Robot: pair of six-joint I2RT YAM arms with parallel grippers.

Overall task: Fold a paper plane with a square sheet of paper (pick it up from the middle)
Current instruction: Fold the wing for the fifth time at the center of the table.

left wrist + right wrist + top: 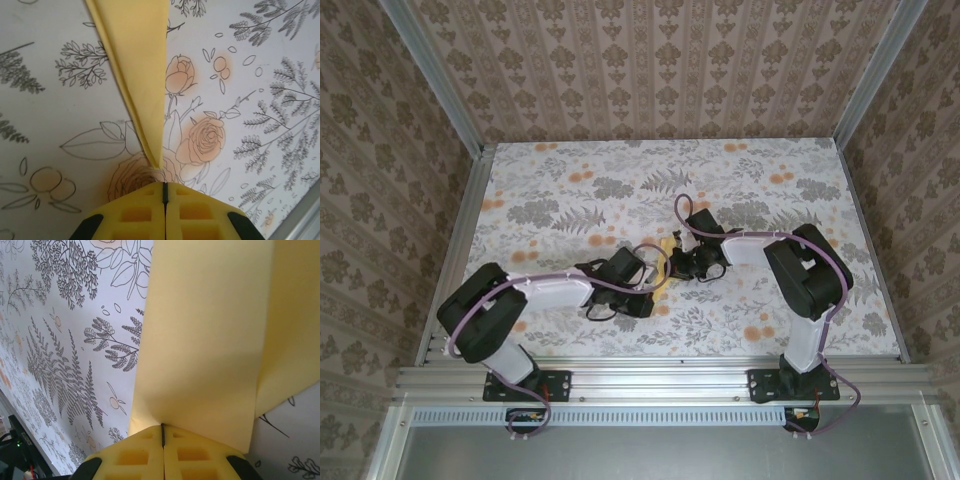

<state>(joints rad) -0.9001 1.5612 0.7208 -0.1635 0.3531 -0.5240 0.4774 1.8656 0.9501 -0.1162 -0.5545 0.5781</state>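
Observation:
The paper plane [137, 60] is a slim folded dart of plain yellow paper, and its pointed tip ends just short of my left gripper [165, 184]. That gripper is shut with nothing between its fingers. In the right wrist view the plane's broad rear part [210, 330] runs right down to the tips of my right gripper [162, 425], which is shut on the paper's edge; a folded wing [295, 315] hangs to the right. From above, the yellow paper [666, 256] shows between the left gripper [655, 285] and the right gripper [684, 262] at mid-table.
The table [570, 190] carries a grey leaf and orange flower print. Patterned walls close it in at the back and both sides. An aluminium rail [650, 375] runs along the near edge, holding both arm bases.

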